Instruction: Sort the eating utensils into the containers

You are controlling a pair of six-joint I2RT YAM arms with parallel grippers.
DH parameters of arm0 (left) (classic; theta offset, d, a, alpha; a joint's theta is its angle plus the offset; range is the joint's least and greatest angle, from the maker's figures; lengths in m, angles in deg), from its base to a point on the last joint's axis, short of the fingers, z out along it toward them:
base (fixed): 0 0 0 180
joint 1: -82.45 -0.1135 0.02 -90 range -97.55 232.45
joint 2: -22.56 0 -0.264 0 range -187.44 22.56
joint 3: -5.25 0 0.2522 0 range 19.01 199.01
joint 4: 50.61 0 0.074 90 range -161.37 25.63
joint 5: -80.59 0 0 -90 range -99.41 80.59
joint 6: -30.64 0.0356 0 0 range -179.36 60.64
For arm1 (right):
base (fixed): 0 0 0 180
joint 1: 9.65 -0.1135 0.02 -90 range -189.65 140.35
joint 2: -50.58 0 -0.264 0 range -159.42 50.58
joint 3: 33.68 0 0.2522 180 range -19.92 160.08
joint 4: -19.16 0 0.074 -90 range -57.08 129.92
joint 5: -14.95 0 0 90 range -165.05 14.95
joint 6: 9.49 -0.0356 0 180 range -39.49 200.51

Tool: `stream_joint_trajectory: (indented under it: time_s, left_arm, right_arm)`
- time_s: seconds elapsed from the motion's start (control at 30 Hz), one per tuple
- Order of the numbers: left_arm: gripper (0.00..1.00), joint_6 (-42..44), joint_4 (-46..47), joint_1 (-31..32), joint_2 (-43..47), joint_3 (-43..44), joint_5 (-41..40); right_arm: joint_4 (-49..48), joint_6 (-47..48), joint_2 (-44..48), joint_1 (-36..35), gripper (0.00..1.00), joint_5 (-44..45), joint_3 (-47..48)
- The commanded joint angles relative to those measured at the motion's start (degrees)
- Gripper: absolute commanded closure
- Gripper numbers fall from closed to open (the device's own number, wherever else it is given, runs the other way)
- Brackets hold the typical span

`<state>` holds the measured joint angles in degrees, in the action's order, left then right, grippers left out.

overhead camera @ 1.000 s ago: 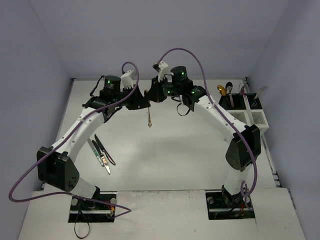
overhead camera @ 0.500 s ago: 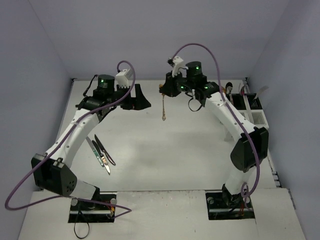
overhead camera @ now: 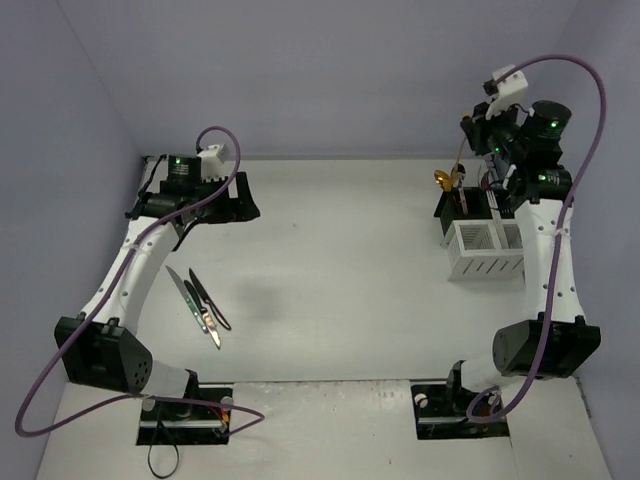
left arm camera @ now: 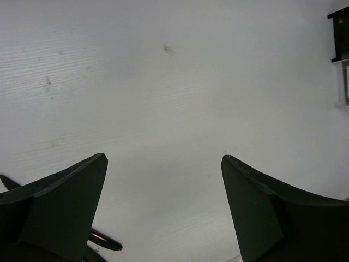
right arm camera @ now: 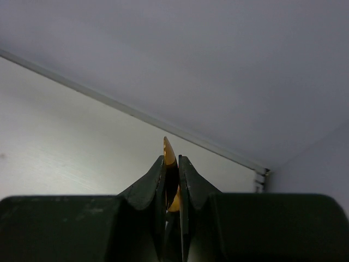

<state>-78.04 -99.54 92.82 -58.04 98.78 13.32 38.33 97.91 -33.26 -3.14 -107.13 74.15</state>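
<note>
My right gripper (overhead camera: 472,133) is raised at the far right and shut on a gold spoon (right arm camera: 170,153), whose thin gold shaft (overhead camera: 459,155) hangs down over the black container (overhead camera: 462,208). Another gold utensil head (overhead camera: 443,180) sticks out of that bin. Joined to it in front is the white slotted container (overhead camera: 484,252). My left gripper (overhead camera: 247,198) is open and empty at the far left, over bare table; its fingers (left arm camera: 65,196) stand wide apart. Three knives (overhead camera: 198,305) lie on the table left of centre, below that arm.
The table's back wall edge (right arm camera: 136,112) runs close behind the right gripper. A dark utensil tip (left arm camera: 106,243) shows under the left finger. The containers' corner (left arm camera: 341,52) shows at the left wrist view's right edge. Both arm base plates (overhead camera: 185,410) sit at the near edge.
The left gripper opened and drew back to the left. The right arm carried the gold spoon from the table's centre to above the containers at the far right.
</note>
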Motion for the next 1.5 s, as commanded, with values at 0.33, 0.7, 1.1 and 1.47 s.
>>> stream_joint_trajectory:
  time_s: [0.33, 0.7, 1.1, 1.47]
  left_arm:
    - [0.16, 0.77, -0.1, 0.09, -0.58, -0.71, -10.2]
    - [0.16, 1.63, 0.32, -0.18, 0.61, -3.16, -12.57]
    - [0.16, 1.61, 0.2, -0.44, 0.94, -3.7, -13.99]
    - [0.18, -2.92, -2.31, -1.76, 7.1, -10.91, -19.42]
  right_arm:
    - [-20.54, 8.88, -3.48, 5.09, 1.0, -1.91, -11.17]
    - [-32.74, 14.73, -4.1, 4.83, 1.0, -2.85, -22.03]
    - [-38.02, 19.59, -2.88, 4.92, 0.85, -2.28, -28.58]
    - [-35.19, 10.64, 1.71, 4.16, 0.5, -2.99, -23.34]
